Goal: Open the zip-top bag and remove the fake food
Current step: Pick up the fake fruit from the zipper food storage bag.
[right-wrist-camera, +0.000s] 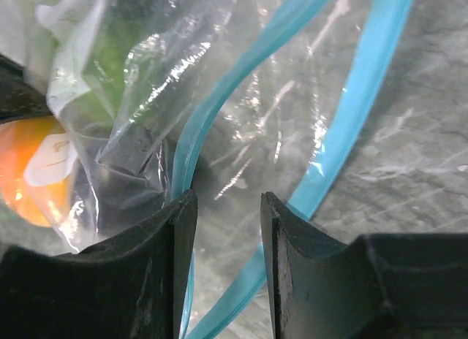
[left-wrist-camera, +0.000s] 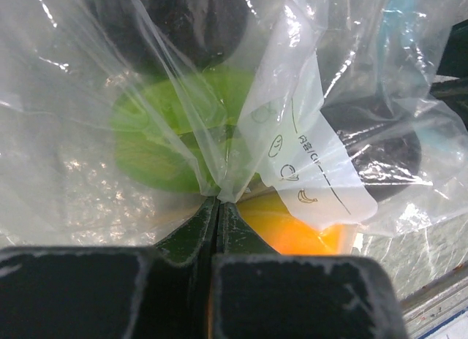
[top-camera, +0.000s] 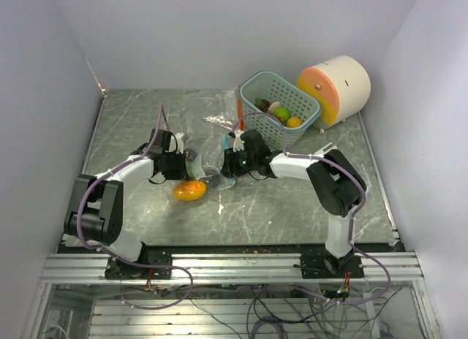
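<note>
My left gripper (left-wrist-camera: 218, 204) is clamped tight, its two matte black fingers pressed flat together with a fold of the zip-top bag (left-wrist-camera: 146, 69) pinched between the tips. The bag is thin, clear, crinkled film that catches the light in bright creases. It carries a white printed label (left-wrist-camera: 311, 171) with small line drawings of food.

Through the film, just past my left fingertips, I see a smooth, rounded lime-green piece of fake food (left-wrist-camera: 172, 138). Below it and to the right is a glossy orange piece of fake food (left-wrist-camera: 292, 233). Both are inside the bag, which lies on the grey, white-veined table (top-camera: 292, 204) between my two wrists.

My right gripper (right-wrist-camera: 227, 207) has its jaws apart, with a clear gap between the curved black fingers. The bag's turquoise zip strip (right-wrist-camera: 322, 134), a narrow ribbed band, loops across the stone. It runs down along the inner face of the finger on the left of that view, and slack film lies in the gap. I cannot tell whether the strip touches that finger.

At the back of the table, just right of centre, stands a teal plastic lattice basket (top-camera: 303, 105) holding more small toy pieces (top-camera: 281, 112) in green, yellow and brown. Just beside it lies a cream cylinder (top-camera: 347, 80) with an orange face.
</note>
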You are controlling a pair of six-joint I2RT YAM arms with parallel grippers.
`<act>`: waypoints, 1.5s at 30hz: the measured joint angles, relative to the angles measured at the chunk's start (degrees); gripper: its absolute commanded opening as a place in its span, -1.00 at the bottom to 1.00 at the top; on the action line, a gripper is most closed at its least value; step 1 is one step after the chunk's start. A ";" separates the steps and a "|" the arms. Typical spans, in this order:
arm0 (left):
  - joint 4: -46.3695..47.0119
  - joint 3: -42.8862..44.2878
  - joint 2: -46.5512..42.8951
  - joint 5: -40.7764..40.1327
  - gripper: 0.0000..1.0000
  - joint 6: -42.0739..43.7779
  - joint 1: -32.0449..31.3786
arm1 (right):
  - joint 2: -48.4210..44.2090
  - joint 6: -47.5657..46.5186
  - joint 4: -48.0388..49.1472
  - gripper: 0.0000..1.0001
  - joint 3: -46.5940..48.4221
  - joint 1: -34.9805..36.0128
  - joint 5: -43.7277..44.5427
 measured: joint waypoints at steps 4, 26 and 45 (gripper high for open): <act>0.00 0.02 0.00 0.00 -0.86 0.17 0.00 | -1.07 2.23 4.37 -0.17 -1.97 -0.04 -3.80; -0.39 0.00 0.00 0.00 -0.86 0.20 0.00 | -1.99 4.09 11.28 0.35 -0.94 1.05 -12.96; -0.74 0.02 0.02 0.02 -0.86 0.39 0.00 | 2.29 -4.22 -0.04 0.09 2.89 4.81 -10.99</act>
